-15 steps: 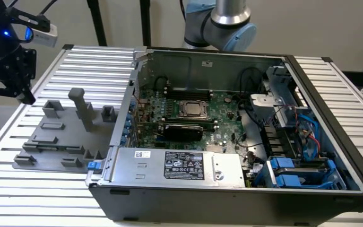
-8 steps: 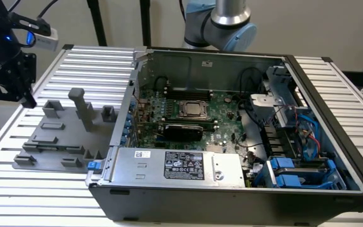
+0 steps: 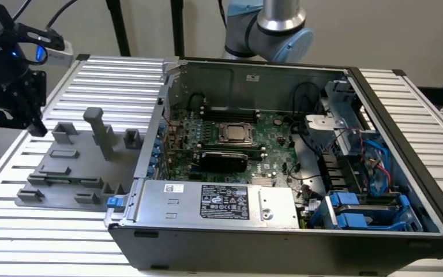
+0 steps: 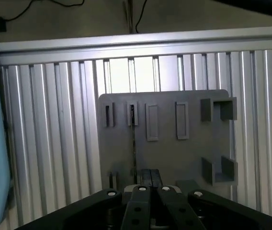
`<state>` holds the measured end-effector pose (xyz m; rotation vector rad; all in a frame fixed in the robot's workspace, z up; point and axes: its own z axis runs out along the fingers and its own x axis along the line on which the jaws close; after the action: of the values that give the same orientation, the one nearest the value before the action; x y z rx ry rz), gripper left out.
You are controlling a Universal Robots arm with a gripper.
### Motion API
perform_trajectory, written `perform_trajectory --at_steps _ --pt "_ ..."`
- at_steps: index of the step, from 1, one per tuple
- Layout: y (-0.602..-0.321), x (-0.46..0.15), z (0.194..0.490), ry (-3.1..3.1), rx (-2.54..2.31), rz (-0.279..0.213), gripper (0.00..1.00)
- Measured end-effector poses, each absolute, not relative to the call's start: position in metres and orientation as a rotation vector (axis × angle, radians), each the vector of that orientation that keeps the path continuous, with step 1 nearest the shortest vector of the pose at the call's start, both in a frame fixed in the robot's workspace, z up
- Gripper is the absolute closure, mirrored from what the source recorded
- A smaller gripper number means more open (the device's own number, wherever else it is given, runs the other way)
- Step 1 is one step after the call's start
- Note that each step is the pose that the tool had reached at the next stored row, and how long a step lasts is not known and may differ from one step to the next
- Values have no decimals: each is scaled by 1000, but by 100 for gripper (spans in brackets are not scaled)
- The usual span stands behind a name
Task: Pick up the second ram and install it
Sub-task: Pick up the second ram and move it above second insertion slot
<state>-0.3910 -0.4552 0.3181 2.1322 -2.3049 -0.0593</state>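
1. Grey holder plate (image 3: 67, 167) (image 4: 174, 158), with slots and upright posts, lies on the ribbed aluminium worktop (image 3: 75, 231) (image 4: 54, 143), directly below the claw.
2. The black claw (image 3: 33, 127) (image 4: 150, 178) hangs above this plate and is apart from it. Its fingers stand narrow, pressed almost together.
3. It cannot be told if anything thin is held between the fingers.
4. The place of the second ram cannot be told with certainty. In the wrist view a thin dark line (image 4: 134, 153) runs from one slot of the plate toward the claw. It cannot be told if this is the stick seen on its edge.
5. Well apart from the claw, toward the exterior view's right, an open black computer case (image 3: 299, 242) lies on the same worktop.
6. Inside the case lies a green motherboard (image 3: 276, 130) with a square silver processor (image 3: 237, 134) on it.
7. A silver power supply (image 3: 221, 202) with a label sits along the near wall of the case. The blue drive holders (image 3: 364, 213) are in the corner farthest from the claw.
8. The joint of the robot arm (image 3: 271, 29) stands behind the case.
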Motion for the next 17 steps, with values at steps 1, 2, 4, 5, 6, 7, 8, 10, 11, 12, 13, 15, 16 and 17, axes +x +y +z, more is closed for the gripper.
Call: perform_trajectory --at_steps 1,2,4,5,6,7,8,10,11,12,13,15,16,17 --pt "-455 -391 317 -2303 2134 -59 83" --pt "-456 -391 316 -2302 2135 -59 83" --pt "-456 -391 313 -2301 2137 -58 70" --pt "-456 -391 312 -2300 2138 -58 70" --pt "-457 -391 310 -2300 2139 -58 64" --pt "-457 -391 308 -2299 2140 -58 64" --pt "-457 -391 307 -2299 2140 -58 64" --pt "-458 -391 303 -2298 2141 -57 64" --pt "-458 -391 301 -2298 2142 -57 64" --pt "-458 -391 299 -2298 2142 -57 64" --pt "-459 -391 298 -2297 2143 -57 64" --pt "-459 -391 294 -2296 2144 -57 64" --pt "-459 -391 292 -2295 2145 -57 64" --pt "-459 -391 290 -2295 2146 -57 64"
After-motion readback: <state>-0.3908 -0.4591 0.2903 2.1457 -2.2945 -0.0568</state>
